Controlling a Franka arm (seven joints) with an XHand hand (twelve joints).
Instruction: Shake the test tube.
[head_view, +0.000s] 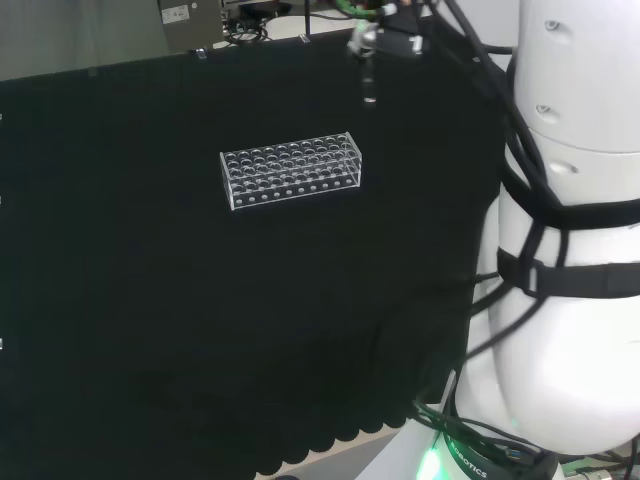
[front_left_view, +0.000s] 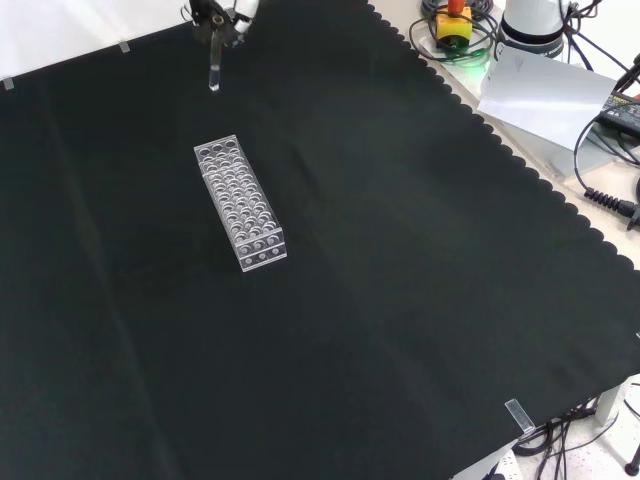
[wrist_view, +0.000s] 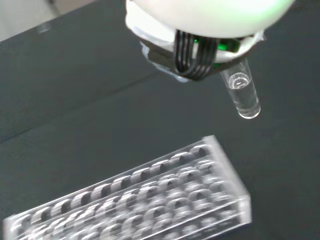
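no readable labels or numbers on the test tube, the rack or the table. print on the arm base, not read off.

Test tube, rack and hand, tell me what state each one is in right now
Test tube: held in the hand, lifted clear of the rack, rounded end down.
Test tube rack: flat on the black cloth, no tubes visible in its holes.
Hand: shut on the test tube, above the cloth.

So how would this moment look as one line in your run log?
hand: holds test tube | tube: in air, clear of rack | rack: on cloth, no tubes seen
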